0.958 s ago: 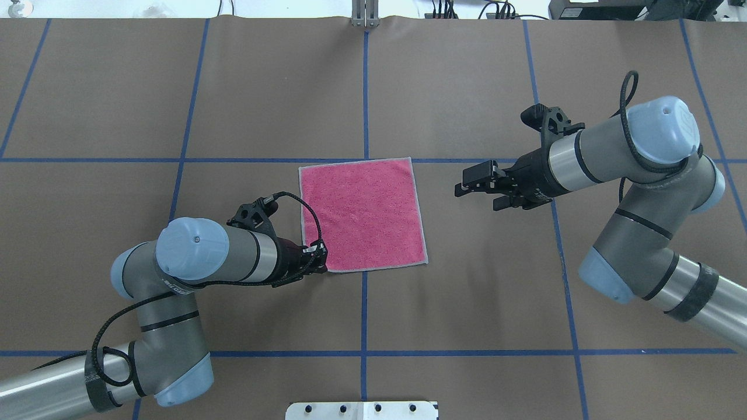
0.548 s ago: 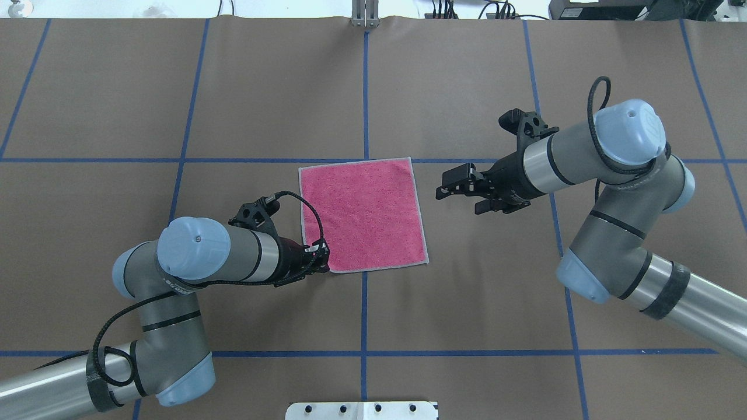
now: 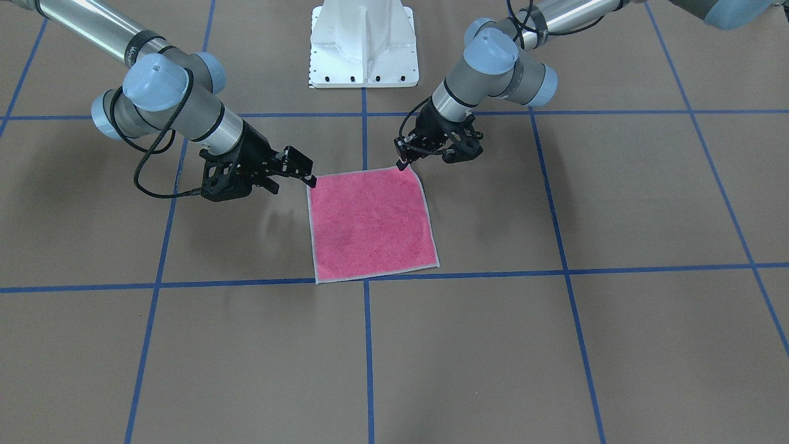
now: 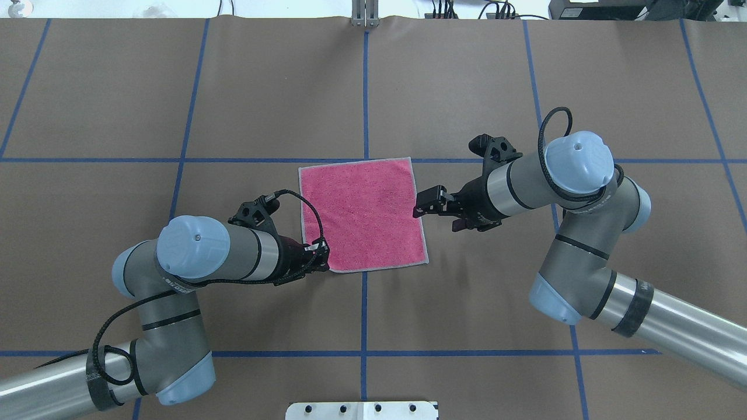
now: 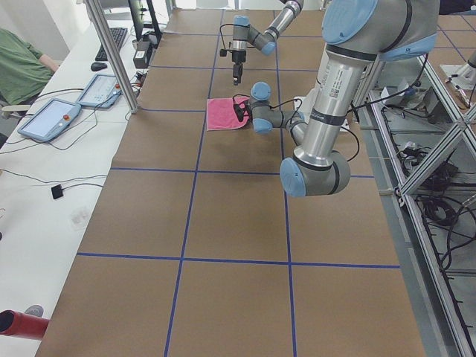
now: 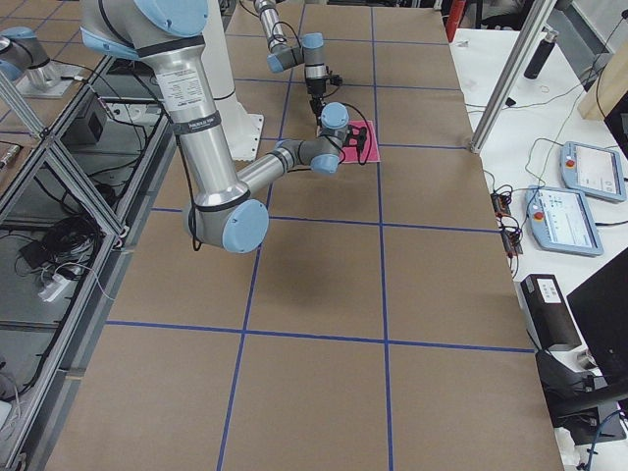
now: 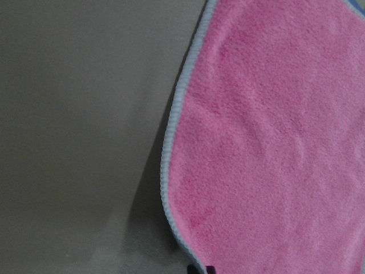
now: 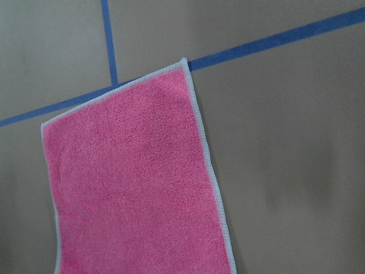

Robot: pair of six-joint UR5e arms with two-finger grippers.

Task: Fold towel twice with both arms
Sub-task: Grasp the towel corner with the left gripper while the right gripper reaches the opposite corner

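Overhead exterior: L gripper (image 4: 320,258) at towel (image 4: 362,213) near-L corner, jaws hidden, can't tell if clamped. Towel flat, pink up, centre of table (image 4: 467,87). R gripper (image 4: 435,214) jaws apart, beside R edge midway; near-R corner lies robotward.

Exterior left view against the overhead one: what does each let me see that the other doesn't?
Only the side view shows a person at a white desk with two tablet-like controllers. Only the overhead shows the towel as a whole square, with the right gripper open near its edge. Both show the pink towel, the left arm, the right arm and the brown, blue-taped table.
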